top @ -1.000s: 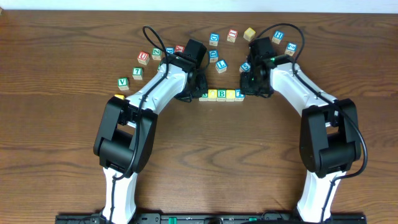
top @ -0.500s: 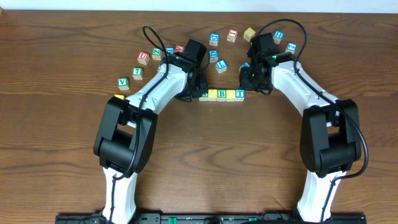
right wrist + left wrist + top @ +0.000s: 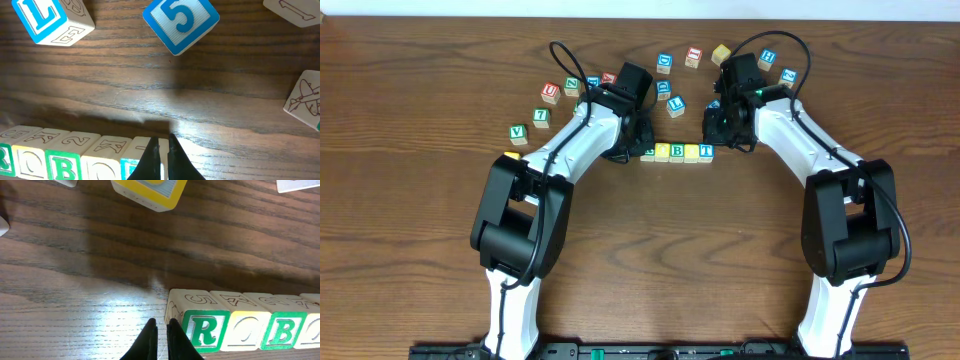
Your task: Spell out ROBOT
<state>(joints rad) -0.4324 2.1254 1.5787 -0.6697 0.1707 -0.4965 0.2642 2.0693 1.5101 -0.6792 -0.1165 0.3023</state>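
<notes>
Dark brown wood forms the table (image 3: 650,260) in the overhead view, where a row of five letter cubes (image 3: 677,152) reading R, O, B, O, T lies near the centre, between the ends of the left arm (image 3: 582,130) and the right arm (image 3: 790,130). Loose cubes (image 3: 550,92) are scattered in an arc beyond the row. The state of the fingers cannot be told from this view. In the left wrist view, the left fingers (image 3: 149,341) are seen pressed together, holding nothing, just beside the green-edged R cube (image 3: 202,330) at the row's end; a yellow-faced cube (image 3: 245,332) and the B cube (image 3: 281,332) follow it. In the right wrist view, the right fingers (image 3: 151,159) are likewise pressed together and empty, in front of the blue-edged T cube (image 3: 135,147), whose face is partly hidden by them. A blue 5 cube (image 3: 181,22) and a blue L cube (image 3: 47,17) lie beyond the row, apart from it.
</notes>
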